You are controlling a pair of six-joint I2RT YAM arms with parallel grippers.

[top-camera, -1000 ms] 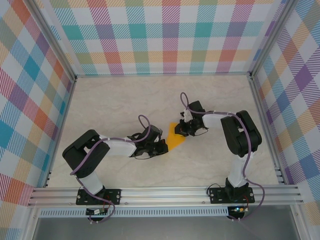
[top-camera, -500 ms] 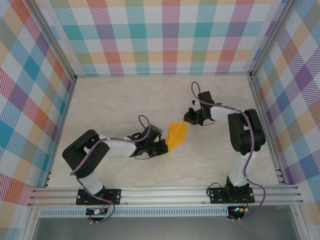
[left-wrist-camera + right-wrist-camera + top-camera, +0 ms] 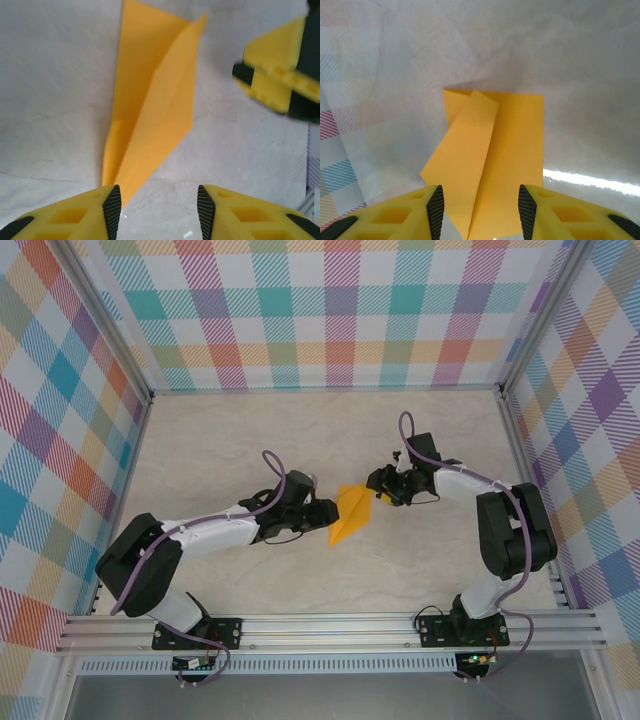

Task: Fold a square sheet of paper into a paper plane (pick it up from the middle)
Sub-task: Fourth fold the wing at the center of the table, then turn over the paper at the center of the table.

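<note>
The square sheet of paper is folded into a slim orange-yellow paper plane (image 3: pixel 350 513) that lies flat on the pale table (image 3: pixel 230 440) between the two arms. My left gripper (image 3: pixel 327 511) is open just left of its pointed end. In the left wrist view the paper plane (image 3: pixel 155 110) reaches out ahead of my left gripper (image 3: pixel 159 207), its tip by the left finger and nothing between the pads. My right gripper (image 3: pixel 375 483) is open at the wide end. In the right wrist view the paper plane (image 3: pixel 492 155) lies below the spread jaws of my right gripper (image 3: pixel 479 210), not pinched.
Checked walls (image 3: pixel 330 310) and metal rails (image 3: pixel 330 630) close in the table on all sides. The right gripper's yellow finger (image 3: pixel 272 70) shows at the upper right of the left wrist view, close to the plane's wide end.
Both grippers went from shut to open. The left gripper let go of the paper and shifted a little farther from its base. The right gripper pulled away to the right.
</note>
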